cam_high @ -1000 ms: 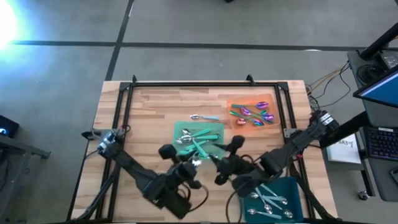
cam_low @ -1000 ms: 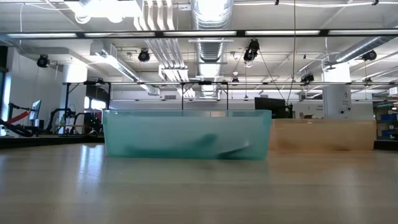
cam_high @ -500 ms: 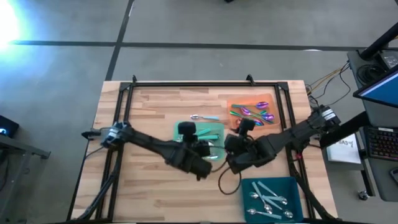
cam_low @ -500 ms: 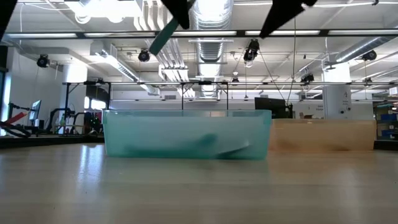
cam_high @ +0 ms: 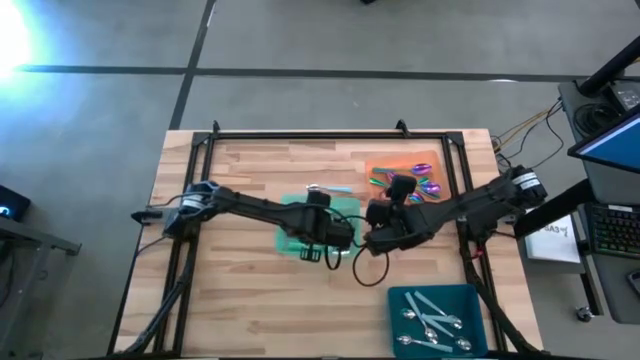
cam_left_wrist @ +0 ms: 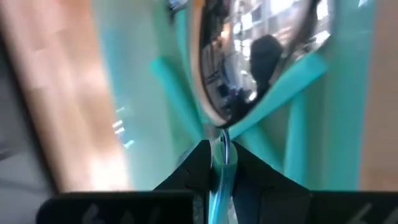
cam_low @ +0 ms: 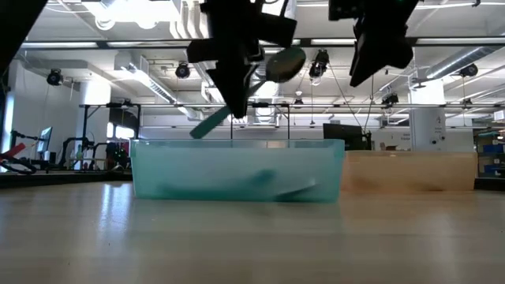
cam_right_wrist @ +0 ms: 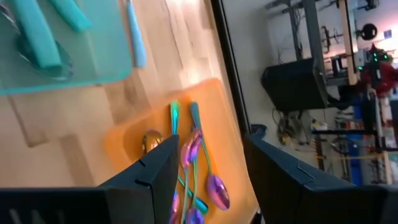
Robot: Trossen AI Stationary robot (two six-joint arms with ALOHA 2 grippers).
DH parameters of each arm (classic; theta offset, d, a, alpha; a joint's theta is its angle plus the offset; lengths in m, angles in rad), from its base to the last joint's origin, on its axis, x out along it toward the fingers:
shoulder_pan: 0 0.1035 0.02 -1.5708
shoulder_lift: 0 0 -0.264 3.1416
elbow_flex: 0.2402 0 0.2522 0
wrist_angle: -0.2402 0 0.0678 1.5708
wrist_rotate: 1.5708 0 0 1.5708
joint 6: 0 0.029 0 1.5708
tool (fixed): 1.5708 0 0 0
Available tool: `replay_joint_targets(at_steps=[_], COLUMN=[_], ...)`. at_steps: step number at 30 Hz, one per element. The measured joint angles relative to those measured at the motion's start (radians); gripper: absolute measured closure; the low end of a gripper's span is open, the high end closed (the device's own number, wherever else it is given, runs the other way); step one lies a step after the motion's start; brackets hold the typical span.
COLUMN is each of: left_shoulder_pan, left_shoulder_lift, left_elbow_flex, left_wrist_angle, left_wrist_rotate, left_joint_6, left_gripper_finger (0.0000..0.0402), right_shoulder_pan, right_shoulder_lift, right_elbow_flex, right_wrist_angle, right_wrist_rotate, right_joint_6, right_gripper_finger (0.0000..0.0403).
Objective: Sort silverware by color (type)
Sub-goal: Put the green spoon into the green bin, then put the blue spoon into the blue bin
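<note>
Light wooden butcher-block table [cam_high: 240,290], bordered by a black metal frame [cam_high: 300,135] along the far edge and sides. Resting directly on the tabletop: green tray [cam_high: 290,222] near the centre, orange tray [cam_high: 385,165] toward the far right, dark teal tray [cam_high: 470,298] at the near right corner. One teal-handled spoon [cam_high: 328,188] lying loose on the wood just beyond the green tray's far edge, apart from the orange tray. In the low view, translucent teal tray wall [cam_low: 237,170] standing on the tabletop.
</note>
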Motion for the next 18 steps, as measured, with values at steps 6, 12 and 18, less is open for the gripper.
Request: replay_joint_targets(at_steps=[6,12,18], left_shoulder_pan=[0.01,0.009,0.047], left_shoulder_lift=[0.0,0.0,0.0], left_elbow_flex=[-0.047,-0.048,-0.059], left_wrist_angle=[0.144,0.212,0.197], left_wrist_rotate=[0.135,0.247,0.241], left_joint_6=[0.039,0.075,0.078], left_gripper_finger=[0.0383,0.0378,0.0331], right_shoulder_pan=[-0.019,-0.018,-0.018], right_shoulder_lift=[0.0,0.0,0.0], right_elbow_flex=[-0.038,-0.065,-0.098], right_wrist_angle=[0.02,0.021,0.025], right_wrist_rotate=[-0.068,-0.201,-0.285], right_joint_6=[0.025,0.049,0.05], right_gripper_finger=[0.0232,0.0232,0.0232])
